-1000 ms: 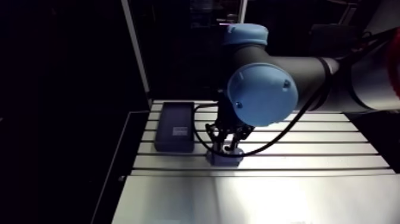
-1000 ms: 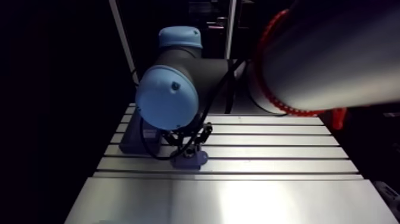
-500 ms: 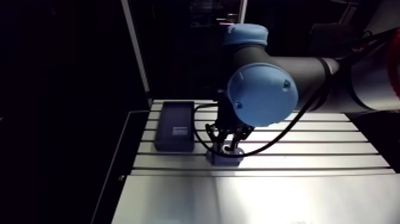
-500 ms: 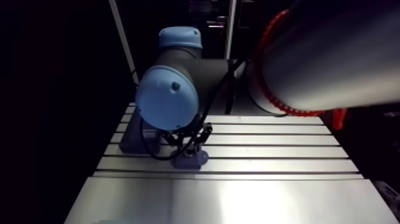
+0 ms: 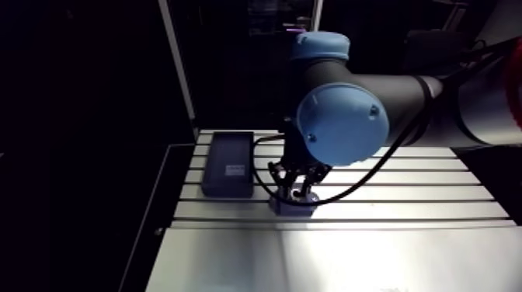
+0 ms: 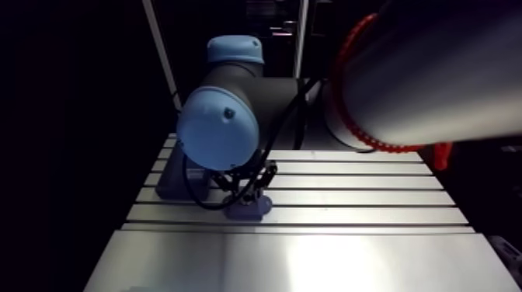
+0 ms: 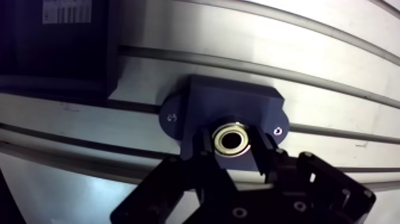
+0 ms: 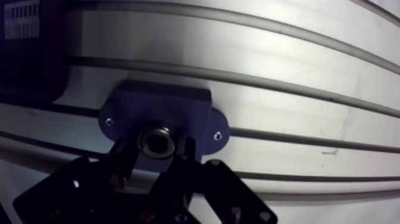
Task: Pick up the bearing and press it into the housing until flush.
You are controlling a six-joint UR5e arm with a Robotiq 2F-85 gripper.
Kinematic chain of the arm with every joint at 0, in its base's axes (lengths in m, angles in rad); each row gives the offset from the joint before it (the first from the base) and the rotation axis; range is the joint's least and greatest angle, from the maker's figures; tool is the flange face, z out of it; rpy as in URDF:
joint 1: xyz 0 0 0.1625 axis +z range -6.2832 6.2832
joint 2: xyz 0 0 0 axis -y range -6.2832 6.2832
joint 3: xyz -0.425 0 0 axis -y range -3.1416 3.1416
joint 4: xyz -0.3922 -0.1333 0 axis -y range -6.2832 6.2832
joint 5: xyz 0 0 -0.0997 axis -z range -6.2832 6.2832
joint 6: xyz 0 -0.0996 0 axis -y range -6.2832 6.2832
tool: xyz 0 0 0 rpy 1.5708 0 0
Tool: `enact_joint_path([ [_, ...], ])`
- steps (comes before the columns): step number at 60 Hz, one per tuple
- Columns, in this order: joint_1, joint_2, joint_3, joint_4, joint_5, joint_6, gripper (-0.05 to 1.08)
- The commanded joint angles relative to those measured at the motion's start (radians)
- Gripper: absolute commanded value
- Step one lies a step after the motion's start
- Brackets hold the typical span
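**Arm view:** The arm reaches down to the slotted aluminium surface (image 5: 404,233). Its end effector (image 5: 298,186) is poised directly on top of a small dark-blue housing (image 5: 293,207). A flat dark box (image 5: 227,165) with a pale label lies near the housing, not touching it. The bearing is hidden from this side.

**Wrist view:** The bearing (image 7: 234,140), a bright metal ring, sits at the housing's round bore, close to the edge of the block nearest the end effector. The two dark fingers (image 7: 205,150) flank it tightly on opposite sides and appear to be pinching its outer rim. From this angle it is not possible to tell whether the ring already lies flush with the housing's face.

**Handling:** The bearing is probably rigid, dense for its size and smooth enough to slip. The sound grip would be the one seen here, across the outer ring and well clear of the centre hole. Pressing it home likely calls for a straight, even push, since a tilted ring could jam in the bore. The housing looks stiff, and nothing shows whether it is fastened down, so it may slide along the slots under an off-centre load.
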Motion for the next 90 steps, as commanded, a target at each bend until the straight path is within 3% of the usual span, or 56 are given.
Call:
enact_joint_path([
  [1, 0.008, -0.007, 0.0, 0.001, -0.001, 0.0, 0.01],
  [15, 0.01, -0.033, -0.01, 0.012, -0.001, 0.0, 0.0],
  [34, 0.004, -0.091, -0.058, 0.126, 0.0, 0.016, 0.02],
  [35, 0.002, -0.093, -0.062, 0.138, 0.0, 0.018, 0.13],
  [36, 0.002, -0.093, -0.062, 0.138, 0.0, 0.018, 0.13],
  [37, 0.001, -0.093, -0.065, 0.149, 0.001, 0.021, 0.32],
  [38, 0.001, -0.093, -0.065, 0.149, 0.001, 0.021, 0.32],
  [40, -0.004, -0.093, -0.072, 0.163, 0.002, 0.028, 0.69],
  [41, -0.004, -0.093, -0.072, 0.163, 0.002, 0.028, 0.69],
  [42, -0.006, -0.093, -0.072, 0.163, 0.002, 0.031, 0.77],
  [50, -0.016, -0.093, -0.073, 0.162, 0.003, 0.039, 0.87],
  [68, -0.013, -0.079, -0.072, 0.161, 0.003, 0.068, 0.94],
  [75, -0.012, -0.078, -0.066, 0.156, 0.0, 0.084, 1.04],
  [90, -0.007, -0.076, -0.056, 0.127, 0.001, 0.091, 1.07],
])
